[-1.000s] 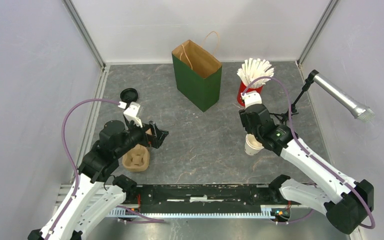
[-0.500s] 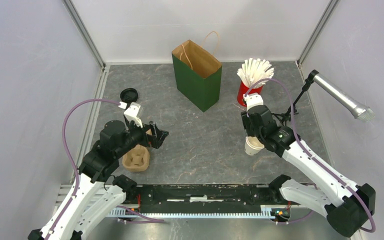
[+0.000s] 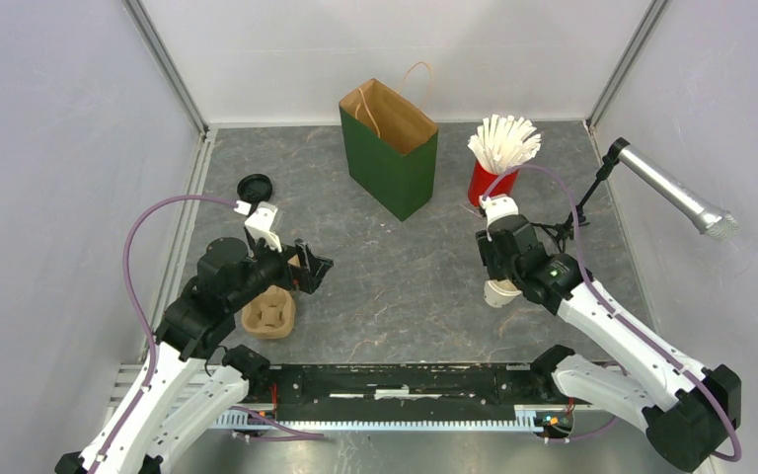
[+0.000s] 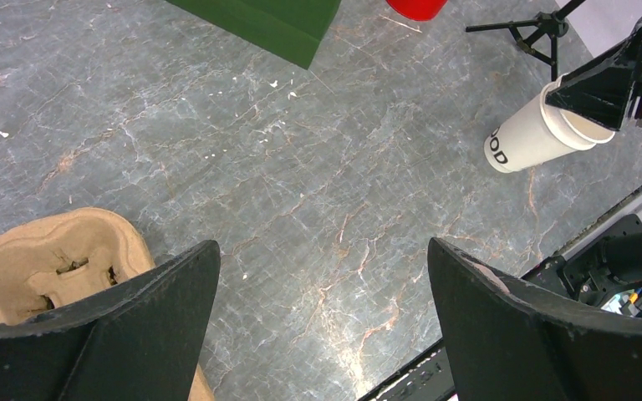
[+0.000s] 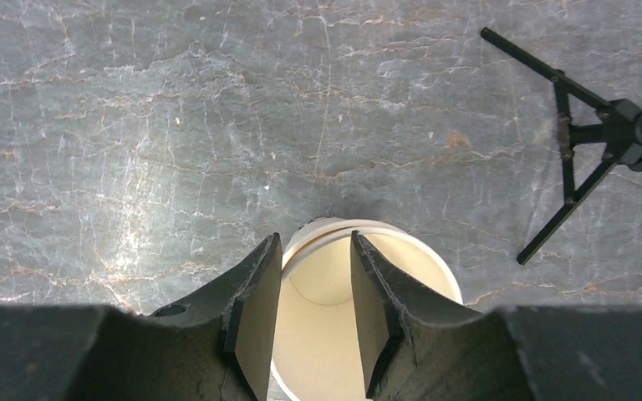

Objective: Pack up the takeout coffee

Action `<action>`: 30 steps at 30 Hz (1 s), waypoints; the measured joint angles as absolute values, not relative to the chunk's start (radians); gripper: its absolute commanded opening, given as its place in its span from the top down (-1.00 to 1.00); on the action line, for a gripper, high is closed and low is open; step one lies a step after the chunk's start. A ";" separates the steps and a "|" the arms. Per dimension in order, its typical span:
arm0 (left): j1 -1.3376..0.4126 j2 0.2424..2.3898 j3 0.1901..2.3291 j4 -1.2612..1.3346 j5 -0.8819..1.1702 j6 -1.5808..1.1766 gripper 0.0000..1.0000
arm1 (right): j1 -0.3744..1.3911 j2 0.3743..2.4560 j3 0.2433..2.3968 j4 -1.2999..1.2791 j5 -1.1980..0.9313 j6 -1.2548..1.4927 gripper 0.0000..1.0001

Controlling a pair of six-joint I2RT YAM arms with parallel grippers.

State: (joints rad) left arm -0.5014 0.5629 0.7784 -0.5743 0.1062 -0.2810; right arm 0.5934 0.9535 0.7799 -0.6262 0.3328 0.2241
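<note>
Two white paper cups [image 3: 500, 292], one nested in the other and lidless, stand right of centre; in the left wrist view these cups [image 4: 528, 135] show with the right arm's fingers at the rim. My right gripper [image 5: 314, 238] is directly above them, open. One finger is outside the left wall and the other inside the tan interior [image 5: 322, 292], with a gap between them. A black lid [image 3: 255, 186] lies at the far left. My left gripper [image 4: 322, 246] hangs wide open over bare floor, with nothing between its fingers.
A brown pulp cup carrier [image 3: 268, 314] sits under the left arm. A tall green paper bag [image 3: 390, 148] stands open at the back centre. A red cup of white straws [image 3: 493, 178] is beside it. A microphone on a black tripod [image 3: 671, 193] stands at the right.
My right gripper has come down and slightly nearer over the nested cups, and its jaws have narrowed around the cup wall. The left arm has not moved.
</note>
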 measured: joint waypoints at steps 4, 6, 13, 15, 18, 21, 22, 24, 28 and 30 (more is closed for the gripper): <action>-0.501 0.565 0.778 -0.575 0.106 -0.281 -1.00 | 0.593 0.960 0.760 -0.614 0.309 0.224 0.21; -0.501 0.566 0.778 -0.574 0.106 -0.281 -1.00 | 0.593 0.960 0.745 -0.601 0.295 0.227 0.31; -0.501 0.567 0.778 -0.574 0.106 -0.281 -1.00 | 0.593 0.964 0.731 -0.601 0.286 0.231 0.42; -0.501 0.567 0.778 -0.575 0.106 -0.281 -1.00 | 0.593 0.959 0.732 -0.608 0.292 0.231 0.34; -0.501 0.568 0.778 -0.574 0.106 -0.281 -1.00 | 0.593 0.945 0.737 -0.624 0.297 0.230 0.38; -0.501 0.569 0.778 -0.575 0.106 -0.281 -1.00 | 0.593 0.928 0.745 -0.629 0.300 0.229 0.56; -0.501 0.569 0.778 -0.574 0.106 -0.281 -1.00 | 0.593 0.923 0.747 -0.628 0.300 0.229 0.65; -0.501 0.569 0.778 -0.575 0.106 -0.281 -1.00 | 0.593 0.917 0.747 -0.629 0.299 0.226 0.75; -0.501 0.569 0.778 -0.574 0.106 -0.281 -1.00 | 0.593 0.912 0.747 -0.627 0.295 0.226 1.00; -0.501 0.569 0.778 -0.574 0.106 -0.281 -1.00 | 0.593 0.911 0.747 -0.627 0.293 0.226 1.00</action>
